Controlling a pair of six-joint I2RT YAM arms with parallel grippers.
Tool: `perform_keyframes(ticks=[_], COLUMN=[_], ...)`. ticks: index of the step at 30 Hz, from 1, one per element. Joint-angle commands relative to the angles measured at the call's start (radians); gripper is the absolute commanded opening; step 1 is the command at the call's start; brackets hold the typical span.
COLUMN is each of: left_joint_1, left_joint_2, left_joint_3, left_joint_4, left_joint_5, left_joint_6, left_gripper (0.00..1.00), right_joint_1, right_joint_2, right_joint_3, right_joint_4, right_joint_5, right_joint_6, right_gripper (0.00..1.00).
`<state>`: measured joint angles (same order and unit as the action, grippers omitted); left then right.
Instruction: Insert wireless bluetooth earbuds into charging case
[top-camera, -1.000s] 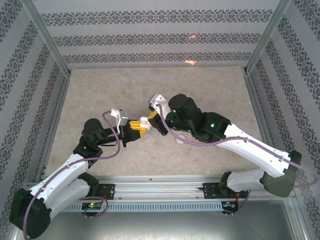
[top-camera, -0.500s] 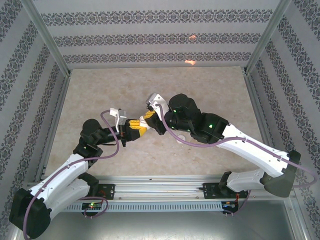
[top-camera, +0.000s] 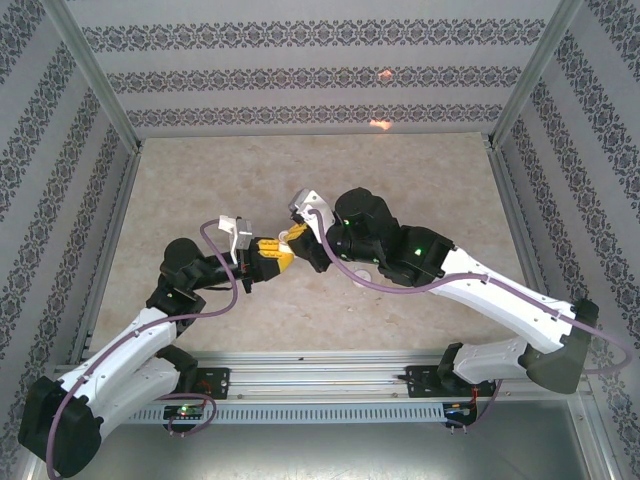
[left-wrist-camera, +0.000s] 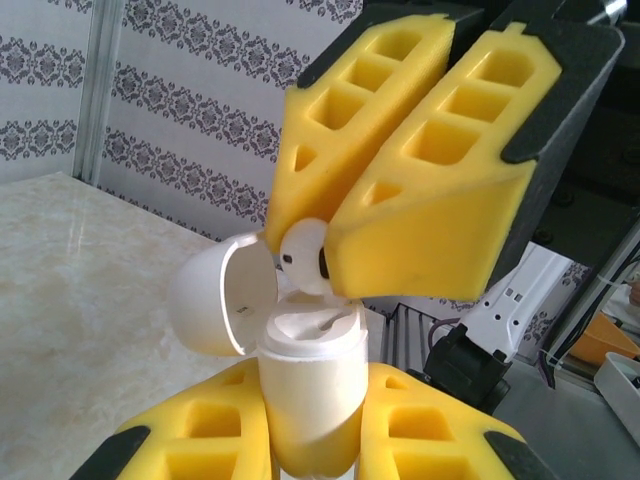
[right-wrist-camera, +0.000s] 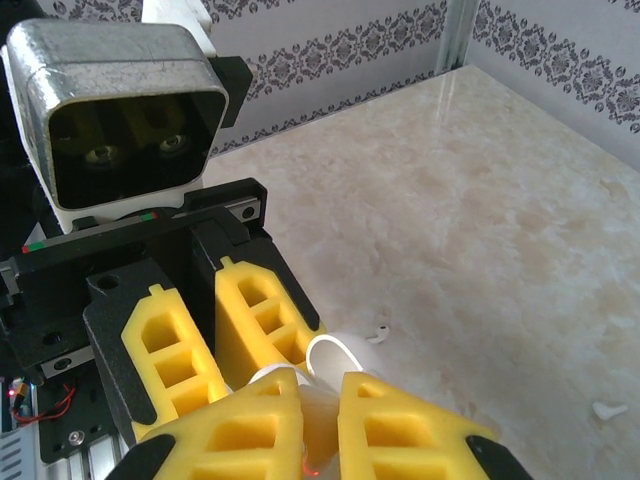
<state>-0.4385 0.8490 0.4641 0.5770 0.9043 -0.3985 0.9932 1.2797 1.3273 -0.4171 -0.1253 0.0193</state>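
My left gripper (left-wrist-camera: 310, 425) is clamped on the case (left-wrist-camera: 310, 378), one yellow finger on each side of its lower body, holding it upright and off the table. The lid (left-wrist-camera: 215, 300) is flipped open and hangs to the left in the left wrist view, so the case's mouth faces up.

Right above that mouth is my right gripper (left-wrist-camera: 312, 238), pinched tight on one earbud (left-wrist-camera: 300, 252). The earbud's round white head pokes out between the pads, right at the rim. I can't tell whether it touches the case.

From overhead, my two grippers meet tip to tip, left of the middle of the table (top-camera: 200, 180). The left arm reaches in from the near left and the right arm from the near right.

In the right wrist view there are two loose earbuds on the pale marbled top. One loose earbud (right-wrist-camera: 378, 333) is just past the lid, and the other loose earbud (right-wrist-camera: 607, 409) is well off to the right. Patterned walls (top-camera: 300, 80) close in the far side and both flanks.
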Motion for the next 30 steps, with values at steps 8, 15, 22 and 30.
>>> perform_keyframes(ticks=[8, 15, 22, 30], left_joint_1=[-0.007, -0.008, -0.008, -0.008], left_joint_2=[-0.019, -0.055, -0.05, -0.045], left_joint_3=[-0.02, -0.054, -0.064, -0.071], left_joint_4=[0.058, 0.016, 0.059, 0.094], left_joint_5=[0.036, 0.074, 0.077, 0.046], left_joint_6=[0.048, 0.191, 0.194, 0.128], left_gripper=[0.0, 0.0, 0.0, 0.0], right_joint_1=[0.01, 0.012, 0.016, 0.038], right_joint_2=[0.022, -0.018, -0.016, -0.003], right_joint_3=[0.071, 0.075, 0.049, 0.01], right_joint_4=[-0.02, -0.028, -0.006, -0.006], right_joint_5=[-0.016, -0.021, -0.074, -0.047], right_joint_6=[0.011, 0.025, 0.013, -0.037], right_gripper=[0.1, 0.1, 0.1, 0.1])
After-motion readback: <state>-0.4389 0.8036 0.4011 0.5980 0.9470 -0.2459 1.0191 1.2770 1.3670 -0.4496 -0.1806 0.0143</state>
